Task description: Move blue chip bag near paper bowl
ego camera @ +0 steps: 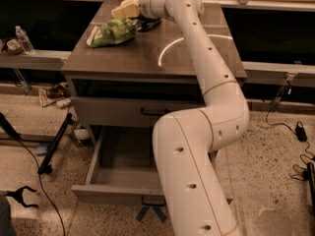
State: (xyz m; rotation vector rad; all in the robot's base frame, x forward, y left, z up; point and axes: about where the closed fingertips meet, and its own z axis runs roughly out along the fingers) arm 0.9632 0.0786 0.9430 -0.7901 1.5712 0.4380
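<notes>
Blue chip bag at the upper middle of the frame, under the end of the white arm.
It shows only as a dark shape on the far part of the table, right by the pincer; I cannot tell whether the pincer is open, closed or gripping. A green chip bag lies lower left of the pincer.

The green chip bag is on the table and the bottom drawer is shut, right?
Not quite. The camera view shows the bottom drawer pulled open. The green chip bag does lie on the table, with the gripper at the far edge beside it.
</notes>
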